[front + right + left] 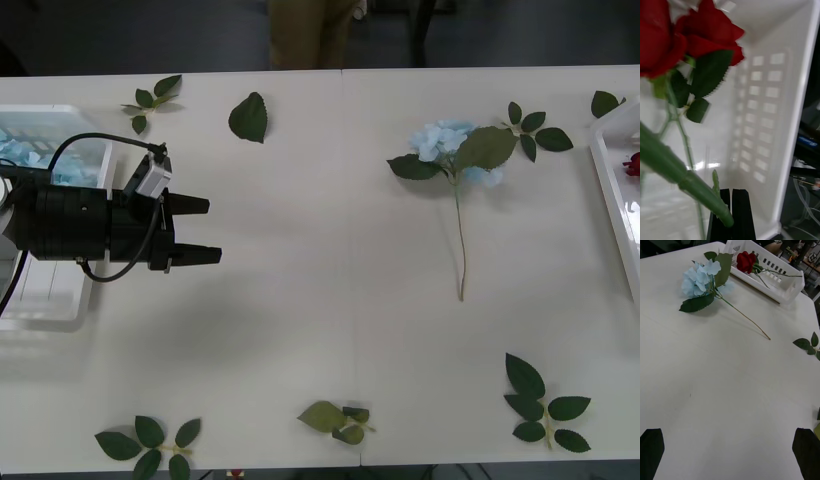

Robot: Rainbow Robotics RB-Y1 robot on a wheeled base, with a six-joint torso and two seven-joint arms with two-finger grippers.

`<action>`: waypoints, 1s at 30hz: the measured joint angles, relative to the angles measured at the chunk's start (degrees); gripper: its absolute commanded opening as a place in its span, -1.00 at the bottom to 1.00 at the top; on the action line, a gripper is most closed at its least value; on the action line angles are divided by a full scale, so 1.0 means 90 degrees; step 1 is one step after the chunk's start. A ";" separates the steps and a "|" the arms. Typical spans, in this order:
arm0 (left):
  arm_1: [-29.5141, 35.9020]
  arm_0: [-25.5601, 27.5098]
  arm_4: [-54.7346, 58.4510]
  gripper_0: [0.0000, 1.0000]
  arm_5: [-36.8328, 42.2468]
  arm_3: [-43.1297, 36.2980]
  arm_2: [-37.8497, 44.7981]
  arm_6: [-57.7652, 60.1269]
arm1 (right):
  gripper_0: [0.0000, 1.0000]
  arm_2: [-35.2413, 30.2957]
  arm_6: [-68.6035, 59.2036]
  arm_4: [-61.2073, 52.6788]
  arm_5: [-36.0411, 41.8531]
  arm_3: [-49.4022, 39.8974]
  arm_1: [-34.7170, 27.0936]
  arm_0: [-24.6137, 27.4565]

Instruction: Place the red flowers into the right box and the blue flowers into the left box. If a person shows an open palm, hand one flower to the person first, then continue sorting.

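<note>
The sorting looks mostly done, with one flower plainly left. A single blue flower [455,145] lies on the table [300,300] right of centre, its head toward the far side and its stem running back toward the near edge, touching neither box.

The left box [40,300] sits at the table's left edge and already holds pale blue blooms [25,150] in its far end. The right box [612,190] is at the right edge, only partly in the front view; a red flower [632,163] shows inside it, and the left wrist view shows the same red head [746,260] resting in the box with its stem [778,273] along the inside.

The left gripper [195,230] hovers over the table just right of the left box, fingers parted and empty, pointing toward the blue flower but well apart from it. The right gripper [732,213] is above the right box, its black fingers pressed together. A thick green stem [685,176] crosses close in front of them and red roses [685,37] hang near the camera; the stem seems to be held between the fingers, though the close view leaves that uncertain.

A person's legs [310,35] stand beyond the far edge; no open palm is visible. Loose leaf sprigs [545,405] are scattered about and need no sorting. What is left, by my judgement, is releasing the held flower into the right box and moving the blue flower into the left box.
</note>
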 measured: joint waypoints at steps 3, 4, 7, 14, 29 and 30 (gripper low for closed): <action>-0.0003 0.0015 0.0000 1.00 0.0000 0.0000 -0.0026 0.0000 | -1.00 -0.0004 0.0190 0.0810 -0.0348 0.0100 0.0006 0.0002; -0.0003 0.0018 0.0000 1.00 -0.0002 0.0000 -0.0038 0.0000 | -1.00 -0.0014 0.0190 0.0911 -0.0471 0.0188 0.0006 0.0002; -0.0003 0.0025 0.0000 1.00 -0.0004 0.0000 -0.0045 0.0000 | -1.00 -0.0100 0.0189 0.0915 -0.0836 0.0615 0.0009 0.0003; -0.0005 0.0038 0.0000 1.00 -0.0006 -0.0002 -0.0045 0.0000 | -1.00 -0.0310 0.0179 0.0084 -0.1716 0.1537 0.0009 0.0137; -0.0006 0.0050 0.0000 1.00 -0.0007 -0.0003 -0.0045 0.0000 | 0.26 -0.0309 -0.0060 -0.1682 -0.1418 0.1544 0.0010 0.0459; -0.0006 0.0050 0.0000 1.00 -0.0007 -0.0003 -0.0045 0.0000 | 0.26 -0.0309 -0.0117 -0.1787 -0.1264 0.1526 0.0010 0.0459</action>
